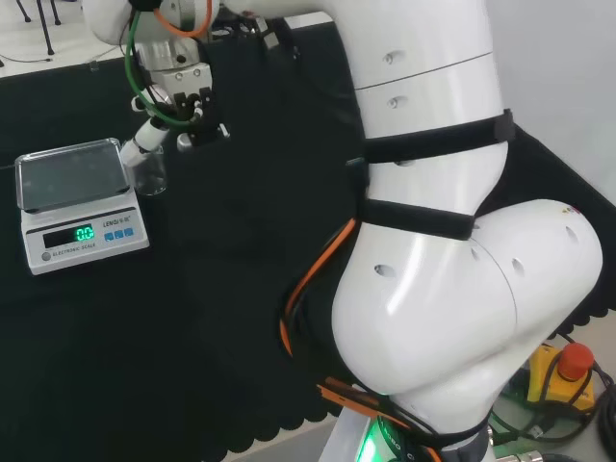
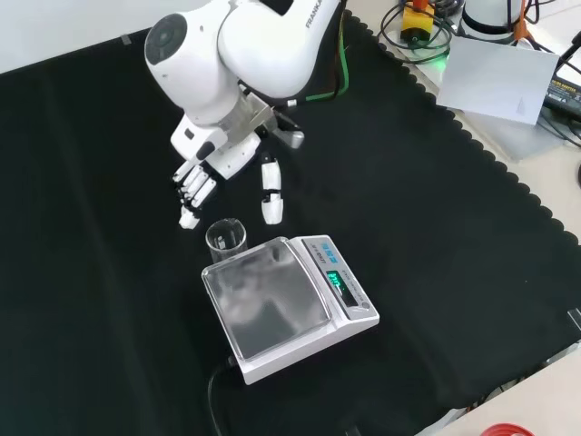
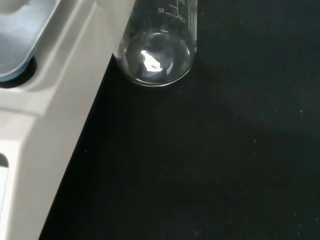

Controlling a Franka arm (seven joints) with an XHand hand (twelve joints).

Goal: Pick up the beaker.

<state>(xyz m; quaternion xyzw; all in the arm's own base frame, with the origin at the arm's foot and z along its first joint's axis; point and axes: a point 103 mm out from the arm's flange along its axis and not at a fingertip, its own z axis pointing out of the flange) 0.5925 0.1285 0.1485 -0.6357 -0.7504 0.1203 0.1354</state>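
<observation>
A small clear glass beaker stands upright on the black cloth, close against the far edge of a white scale. In the head view the beaker sits just right of the scale's steel pan. The wrist view shows the beaker's base with printed marks, beside the scale's white body. The hand hovers just above and behind the beaker, fingers straight and pointing down, thumb spread apart. It holds nothing. In the head view one white fingertip hangs over the beaker's rim.
The scale's display glows green. The arm's big white links take up the right of the head view. Cables and a red stop button lie off the cloth's edge. Bare black cloth spreads around.
</observation>
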